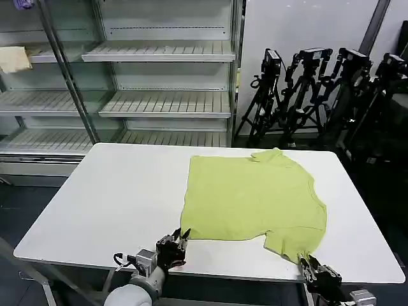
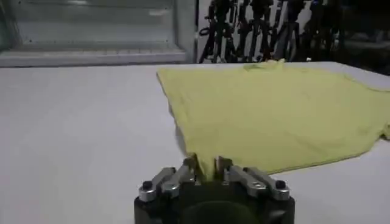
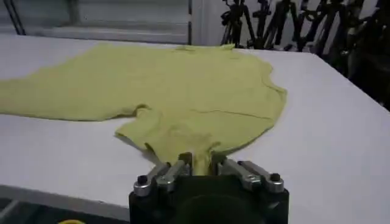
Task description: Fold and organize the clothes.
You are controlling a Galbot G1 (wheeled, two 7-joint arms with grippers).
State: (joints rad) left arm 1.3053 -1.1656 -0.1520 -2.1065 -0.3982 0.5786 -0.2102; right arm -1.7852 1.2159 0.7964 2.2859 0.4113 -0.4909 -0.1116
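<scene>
Left claw [image 1: 176, 241] at near edge of white surface [image 1: 115, 197], pinching T-shirt [image 1: 248, 197] corner; right claw [image 1: 307, 264] pinching sleeve.
Left wrist: claw [image 2: 206, 165] closed on T-shirt [image 2: 274, 115] corner.
Right wrist: claw [image 3: 201, 161] closed on sleeve of T-shirt [image 3: 183, 85].

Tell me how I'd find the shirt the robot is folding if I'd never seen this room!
Look at the big white table in front of the empty shelves. The T-shirt lies flat on the table's right half, with the left gripper and right gripper at its near edge. It's bright lime yellow-green, unlike the pale cream cloth up on a shelf.
</scene>
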